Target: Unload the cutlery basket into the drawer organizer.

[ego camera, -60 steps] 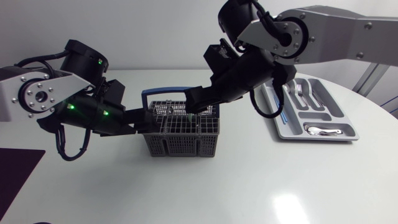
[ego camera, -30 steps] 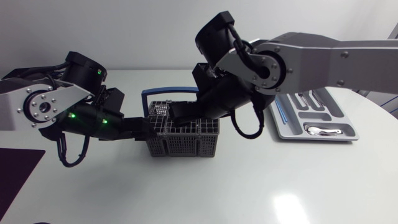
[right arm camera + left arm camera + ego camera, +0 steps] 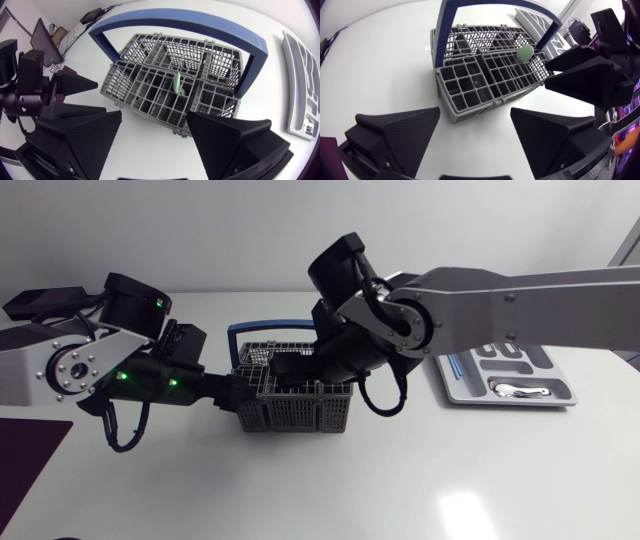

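My right claw, fingers apart, hangs over the basket, with the green piece just ahead of it. I'd descend straight, straddling that piece and clear of the dividers. My left claw, also apart, faces the basket's end.

Head: fixed overhead, distant. Wrist cameras: close, opposed; all share cutlery basket ahead of left pincer, right pincer.
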Available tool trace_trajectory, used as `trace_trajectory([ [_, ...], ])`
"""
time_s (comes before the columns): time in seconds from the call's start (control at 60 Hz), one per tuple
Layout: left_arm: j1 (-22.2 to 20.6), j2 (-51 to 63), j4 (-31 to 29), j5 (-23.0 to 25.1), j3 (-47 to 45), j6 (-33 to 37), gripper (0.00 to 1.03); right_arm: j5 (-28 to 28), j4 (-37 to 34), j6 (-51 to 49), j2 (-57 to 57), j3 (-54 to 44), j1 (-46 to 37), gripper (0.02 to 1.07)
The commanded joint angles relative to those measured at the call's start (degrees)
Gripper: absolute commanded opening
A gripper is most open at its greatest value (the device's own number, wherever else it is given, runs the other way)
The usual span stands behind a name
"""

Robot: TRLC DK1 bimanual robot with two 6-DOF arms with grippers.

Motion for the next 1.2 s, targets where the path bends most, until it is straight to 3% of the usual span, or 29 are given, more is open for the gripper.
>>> trace_trajectory([
  [0.0, -0.8, -0.6, 1.5, -0.3, -2.0, 3.0, 0.99, 0.9, 1.4, 2.8, 1.2, -1.4, 0.4, 0.91],
  [0.283, -2.1, -0.8, 3.6, -0.1, -2.8, 4.8, 0.99, 3.9, 7.8, 4.6, 2.3, -3.5, 0.3, 0.67],
  [0.417, -2.2, -0.5, 4.8, -0.1, -3.6, 5.8, 0.99, 6.1, 9.2, 5.2, 3.9, -3.6, 0.4, 0.65],
  [0.567, -2.1, -0.4, 5.5, -0.1, -3.9, 6.6, 0.99, 9.4, 12.0, 5.3, 4.3, -4.4, 0.7, 0.52],
  [0.667, -2.2, -0.4, 5.6, -0.1, -4.0, 6.7, 0.99, 10.8, 12.9, 5.3, 4.5, -4.6, 1.5, 0.51],
  [0.933, -2.3, -0.1, 6.7, -0.1, -4.9, 7.0, 0.99, 12.9, 17.0, 4.7, 5.5, -6.0, 1.7, 0.26],
  [1.183, -2.7, 0.0, 7.6, 0.0, -6.0, 7.0, 0.99, 14.8, 17.9, 4.3, 6.2, -6.3, 1.7, 0.22],
])
